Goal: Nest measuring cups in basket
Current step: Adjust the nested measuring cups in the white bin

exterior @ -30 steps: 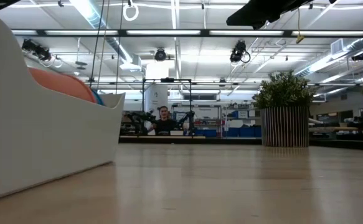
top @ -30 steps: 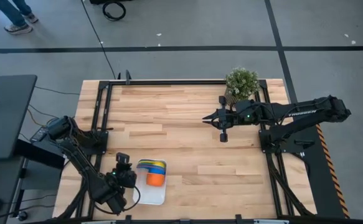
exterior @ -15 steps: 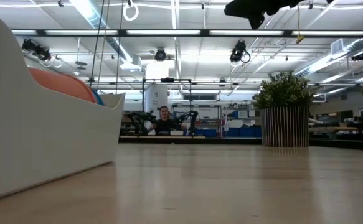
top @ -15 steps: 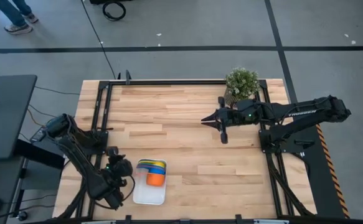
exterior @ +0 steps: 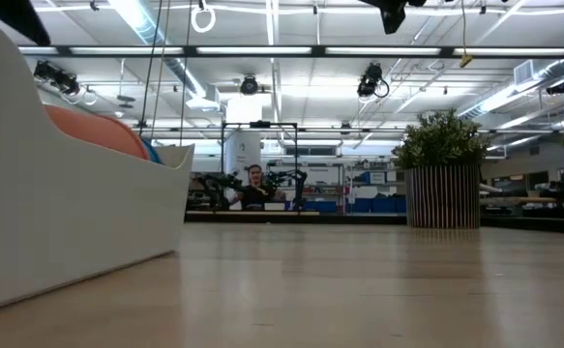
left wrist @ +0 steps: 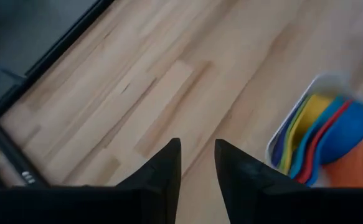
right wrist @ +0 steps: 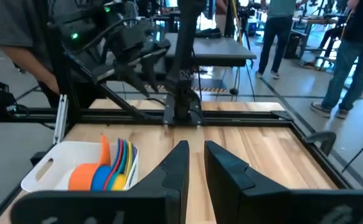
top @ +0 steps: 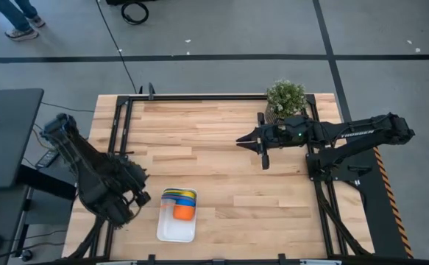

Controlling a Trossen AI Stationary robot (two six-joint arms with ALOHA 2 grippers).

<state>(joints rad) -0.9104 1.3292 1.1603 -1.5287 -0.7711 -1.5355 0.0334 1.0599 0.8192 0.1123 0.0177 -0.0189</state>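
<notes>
While the six small coloured plastic measuring cups [top: 179, 205] sit stacked in the shallow white plastic basket [top: 176, 232] near the table's front edge, I see my left gripper [left wrist: 193, 163], slightly parted and empty, just beside it, nearer than the equally empty right gripper [top: 263, 159].

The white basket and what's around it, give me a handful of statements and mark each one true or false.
1. The measuring cups sit inside the basket. True.
2. The orange cup lies loose on the table outside the basket. False: it is in the basket with the others.
3. The left pincer holds a cup. False: nothing sits between its fingers in the left wrist view.
4. The potted plant stands at the table's far edge, near the right arm. True.
5. The right pincer rests inside the basket. False: it hangs above bare table, well away.
</notes>
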